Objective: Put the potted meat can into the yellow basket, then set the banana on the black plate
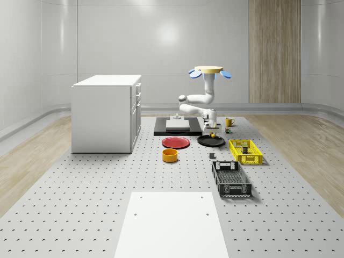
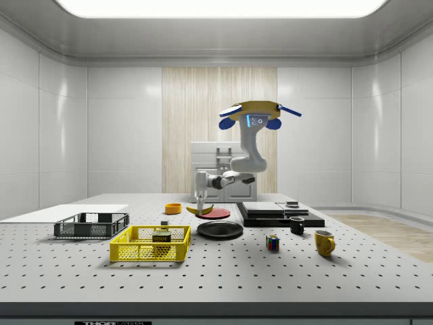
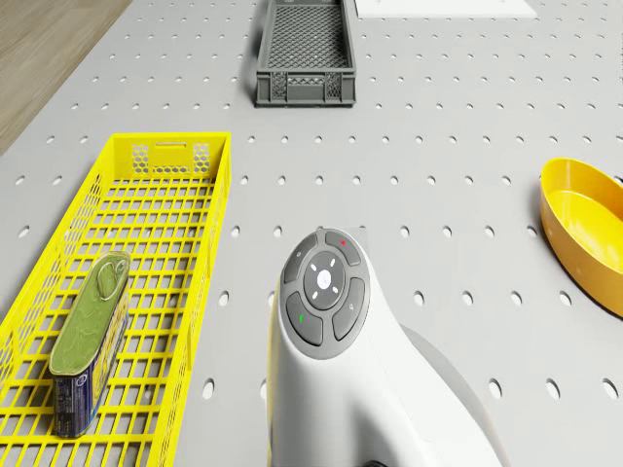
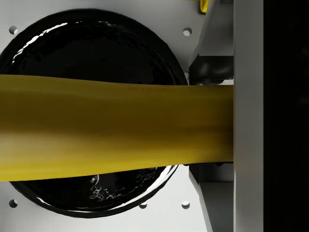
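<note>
Pegboard table point(image 1: 80, 204) carried everything. Your drone point(image 2: 252, 112) hovered behind the plate point(image 2: 220, 229), gripper point(image 2: 201, 200) clenched on the banana point(image 2: 200, 211) just above it. Banana looked light, soft and curved, so you'd do best gripping mid-body, gently. Can point(image 3: 90, 342) lay in the basket point(image 3: 165, 156); grey crate point(image 3: 304, 53) held nothing.

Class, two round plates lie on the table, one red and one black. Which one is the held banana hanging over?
The black plate: the wrist view shows the banana, held in the gripper, crossing directly above it. The red plate lies beside it.
</note>
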Controlling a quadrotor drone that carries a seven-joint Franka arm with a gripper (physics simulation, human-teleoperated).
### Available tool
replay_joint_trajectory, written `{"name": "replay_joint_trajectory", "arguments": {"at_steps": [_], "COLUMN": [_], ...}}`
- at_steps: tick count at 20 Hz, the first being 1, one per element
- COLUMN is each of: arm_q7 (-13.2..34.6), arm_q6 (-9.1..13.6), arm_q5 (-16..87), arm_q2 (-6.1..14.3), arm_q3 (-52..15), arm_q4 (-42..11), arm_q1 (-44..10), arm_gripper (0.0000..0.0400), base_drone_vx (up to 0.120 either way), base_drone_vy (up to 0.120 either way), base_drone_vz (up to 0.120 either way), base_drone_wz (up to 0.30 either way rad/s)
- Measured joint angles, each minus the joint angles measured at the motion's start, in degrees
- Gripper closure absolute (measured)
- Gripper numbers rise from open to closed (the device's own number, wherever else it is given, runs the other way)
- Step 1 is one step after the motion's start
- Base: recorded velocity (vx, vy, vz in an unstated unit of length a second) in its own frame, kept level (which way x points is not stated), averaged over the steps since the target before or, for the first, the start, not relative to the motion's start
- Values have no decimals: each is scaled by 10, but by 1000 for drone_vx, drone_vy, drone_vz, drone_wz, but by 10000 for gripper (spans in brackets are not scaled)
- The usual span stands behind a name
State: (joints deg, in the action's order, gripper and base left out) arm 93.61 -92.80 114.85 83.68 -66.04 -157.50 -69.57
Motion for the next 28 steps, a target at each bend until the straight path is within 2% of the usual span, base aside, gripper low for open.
{"name": "replay_joint_trajectory", "arguments": {"at_steps": [10, 13, 16, 23, 28], "arm_q7": [-1, -1, -1, -2, -2], "arm_q6": [2, 3, 3, 5, 6], "arm_q5": [1, 1, 2, 2, 3], "arm_q2": [-2, -3, -4, -5, -6], "arm_q3": [0, 0, 0, 1, 1], "arm_q4": [0, 0, 0, 0, -1], "arm_q1": [1, 1, 2, 2, 3], "arm_gripper": [203, 203, 203, 203, 203], "base_drone_vx": [-120, -120, -120, -120, -8], "base_drone_vy": [0, 120, 0, 0, 0], "base_drone_vz": [0, 0, 0, -97, -56], "base_drone_wz": [0, 0, 0, 0, 0]}}
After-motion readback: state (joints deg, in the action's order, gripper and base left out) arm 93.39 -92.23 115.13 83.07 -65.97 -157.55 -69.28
